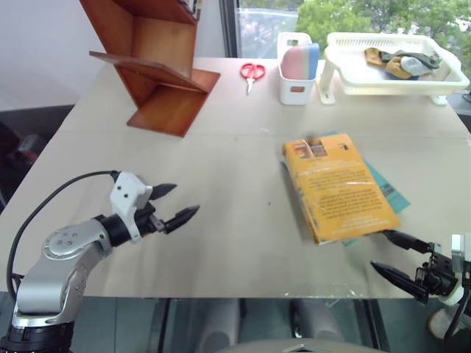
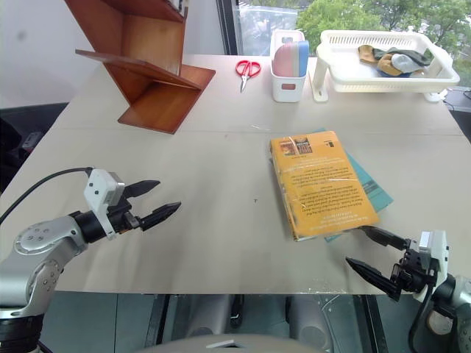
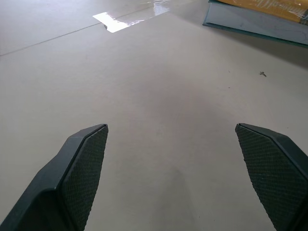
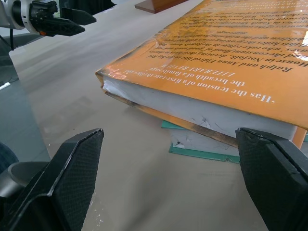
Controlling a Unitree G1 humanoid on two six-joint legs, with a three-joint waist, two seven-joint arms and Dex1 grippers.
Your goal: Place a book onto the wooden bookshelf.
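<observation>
Left eye view, left to right: the bookshelf (image 1: 151,62) is seen at the far left of the table (image 1: 221,220), standing on its slanted boards. The left gripper (image 1: 176,204) is held over the near left part of the table, fingers spread wide, nothing between them. Red scissors (image 1: 252,72) are laid near the far edge, beside a white holder (image 1: 294,88) with pink and blue items in it. A white basket (image 1: 390,77) with cloths inside is placed at the far right.

The book (image 1: 338,187) is laid flat right of centre, on top of a teal book (image 1: 390,193) whose edge sticks out on the right. It is well apart from the left gripper, across bare table. The right gripper (image 1: 397,257) is at the near right edge, fingers wide apart and empty, just beside the book's near corner; whether the upper finger touches that corner cannot be told.

Right wrist view: the book's page block and white cover print are shown close up, with the teal book under it, both framed between the two open fingers (image 4: 72,178); the left gripper is seen far across the table. Left wrist view: bare table is seen between the open fingers (image 3: 82,168), with the teal book's edge and a strip of orange cover at the far side.
</observation>
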